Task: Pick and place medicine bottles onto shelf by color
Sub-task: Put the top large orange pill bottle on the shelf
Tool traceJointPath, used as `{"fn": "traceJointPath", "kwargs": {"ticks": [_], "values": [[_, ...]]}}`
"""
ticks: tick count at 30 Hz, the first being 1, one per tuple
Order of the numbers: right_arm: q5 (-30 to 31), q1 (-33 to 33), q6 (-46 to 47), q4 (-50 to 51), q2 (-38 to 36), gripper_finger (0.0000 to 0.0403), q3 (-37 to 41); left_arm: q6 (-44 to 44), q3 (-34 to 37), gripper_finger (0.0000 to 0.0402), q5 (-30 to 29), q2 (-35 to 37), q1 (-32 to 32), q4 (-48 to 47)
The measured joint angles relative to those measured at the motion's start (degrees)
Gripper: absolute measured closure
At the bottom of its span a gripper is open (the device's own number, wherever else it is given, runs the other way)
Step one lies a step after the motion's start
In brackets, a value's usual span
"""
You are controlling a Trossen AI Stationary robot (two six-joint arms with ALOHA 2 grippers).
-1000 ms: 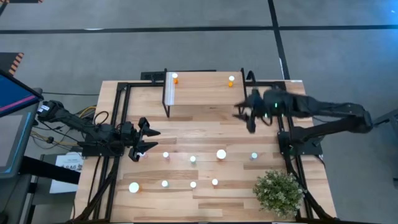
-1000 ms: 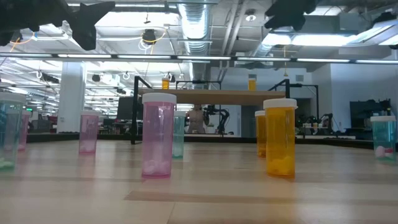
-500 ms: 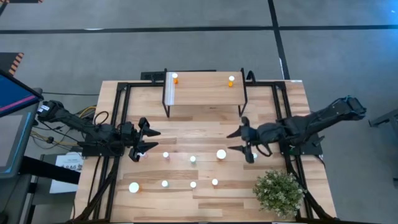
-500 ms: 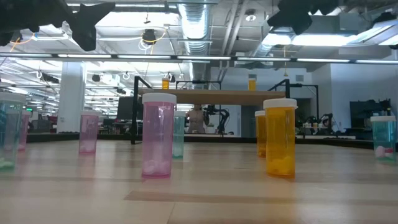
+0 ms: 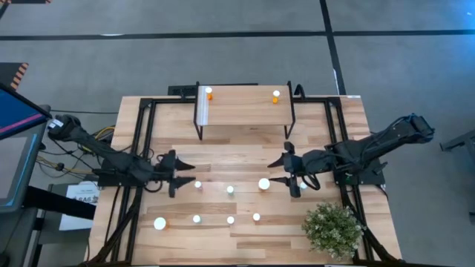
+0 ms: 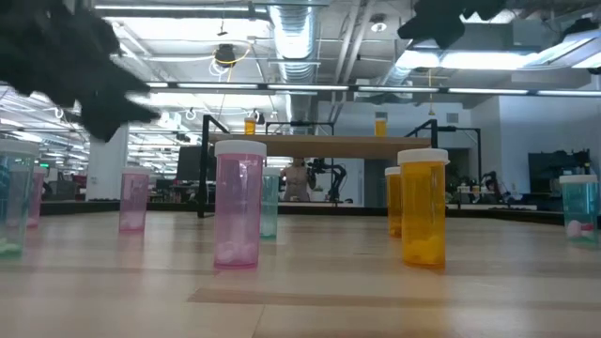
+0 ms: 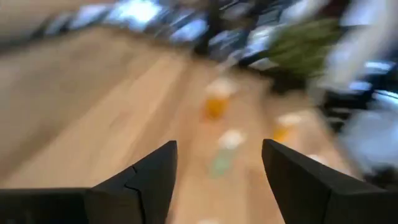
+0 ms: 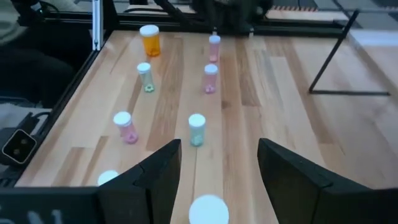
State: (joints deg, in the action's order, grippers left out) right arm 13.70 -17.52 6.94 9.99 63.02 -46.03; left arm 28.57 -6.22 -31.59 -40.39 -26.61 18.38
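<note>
The shelf (image 5: 245, 104) stands at the far middle of the counter (image 5: 245, 152), and two orange medicine bottles (image 5: 208, 93) sit on its top, one by the white strip at its left end and one (image 5: 276, 95) near its right end. The other bottles stand loose on the counter in front of the shelf, between it and the near edge, a larger white-capped one (image 5: 264, 183) among them. The left gripper (image 5: 189, 173) hovers in front of the shelf's left leg, its jaws spread apart and holding nothing, just beside a small bottle (image 5: 198, 185). The right gripper (image 5: 277, 169) hangs in front of the shelf's right leg with its jaws wide apart and empty, the larger bottle just beside it. A potted plant (image 5: 332, 230) sits well in front of the shelf's right end.
</note>
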Motion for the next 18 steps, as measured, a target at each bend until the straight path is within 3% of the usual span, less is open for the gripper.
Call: {"fn": "traceJointPath", "kwargs": {"ticks": [4,18], "values": [[0.0,0.0,-1.3,-0.7,0.0,0.0168,-1.0,12.6,-0.6,0.017,-10.9,-2.2,1.6,-0.9],[-0.1,0.5,-2.9,-0.9,0.5,0.0168,-1.3,11.0,-0.7,0.0172,-9.6,-2.7,3.0,-5.2]]}}
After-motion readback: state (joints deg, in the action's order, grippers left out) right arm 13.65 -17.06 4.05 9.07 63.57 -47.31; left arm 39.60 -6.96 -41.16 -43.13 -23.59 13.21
